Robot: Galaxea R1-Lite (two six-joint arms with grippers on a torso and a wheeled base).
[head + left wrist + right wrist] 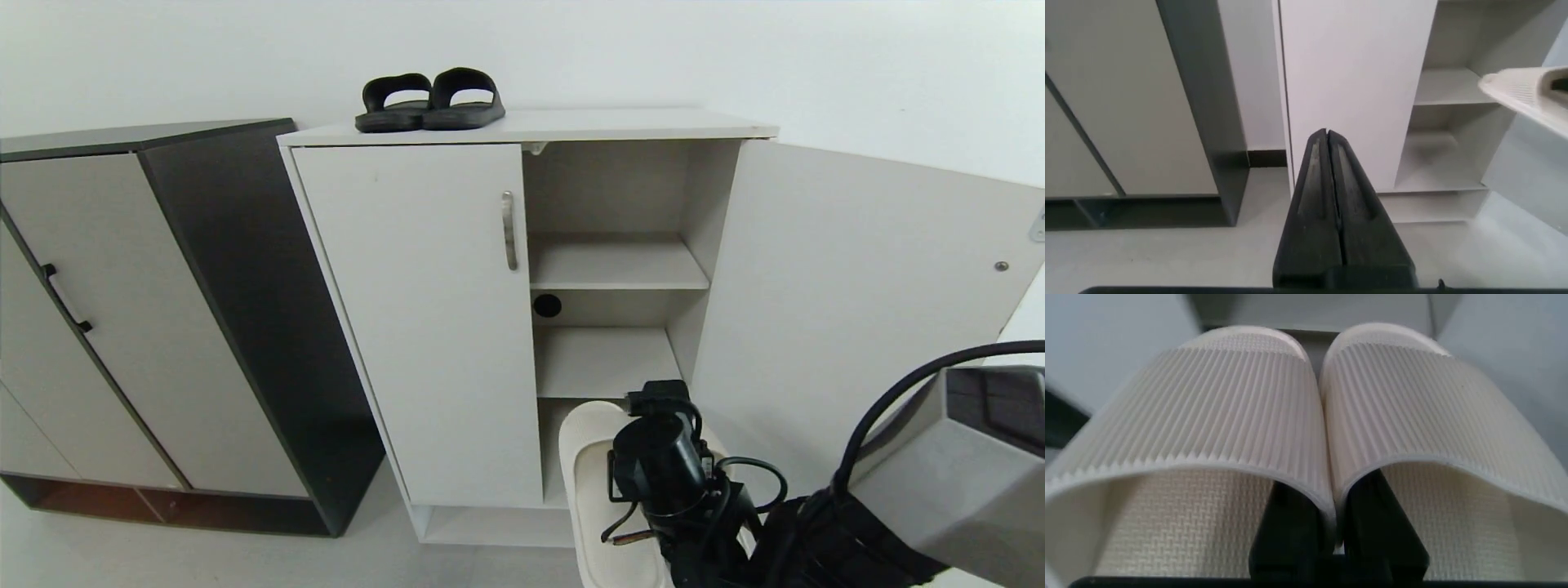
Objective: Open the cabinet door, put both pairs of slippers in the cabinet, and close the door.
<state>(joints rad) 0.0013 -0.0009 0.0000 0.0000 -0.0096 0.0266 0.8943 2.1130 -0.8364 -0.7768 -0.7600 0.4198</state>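
Between the fingers of the right gripper, the white slippers are clamped, just before the cabinet. Its door is opened. The black slippers, well above the fingers on top, are yet to be stored. Fingers of the left gripper are pressed together, empty.

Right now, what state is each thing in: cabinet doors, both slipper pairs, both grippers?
White cabinet's right door: swung open.
White cabinet's left door, metal handle: shut.
Black rubber slippers: side by side on the cabinet top.
Ribbed cream slippers: gripped, held before the open compartment.
Right gripper: shut on the cream slippers.
Left gripper: shut, empty.
Grey cabinet's door: shut.
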